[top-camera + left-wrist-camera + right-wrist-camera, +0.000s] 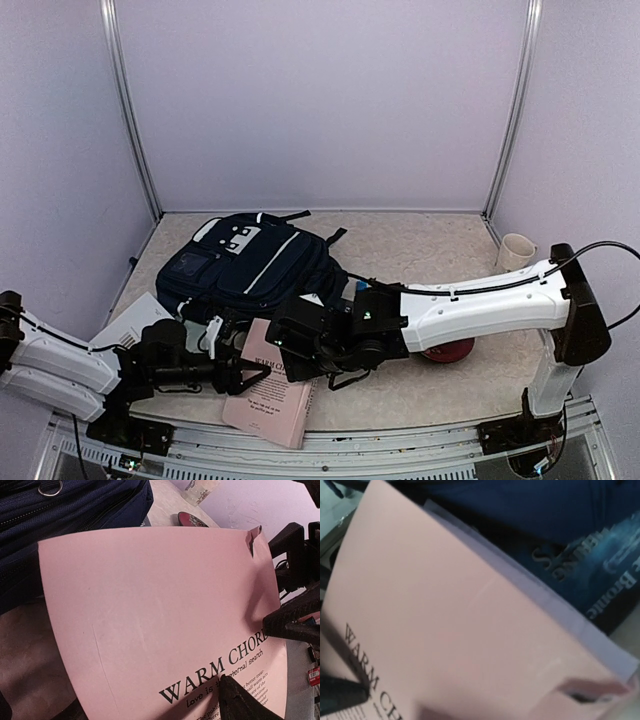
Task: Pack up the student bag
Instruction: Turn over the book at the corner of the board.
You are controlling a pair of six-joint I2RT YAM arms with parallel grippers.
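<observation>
Two arms meet low over a pink book held up above the near edge of the tabletop. The cover reads "WARM CHORE", its end covered by the right gripper's finger, with a smaller line starting "Love is" beneath; the finer print is too small to read.

The left gripper has the book between its fingers, one tip by the title and the other behind the book. The right gripper hangs over the book's far end, and its jaws are partly open.

The student bag lies flat just beyond the book, left of centre.

From the right wrist, a blue cover beside the pink one shows pale lettering, with "Bronte" legible.
</observation>
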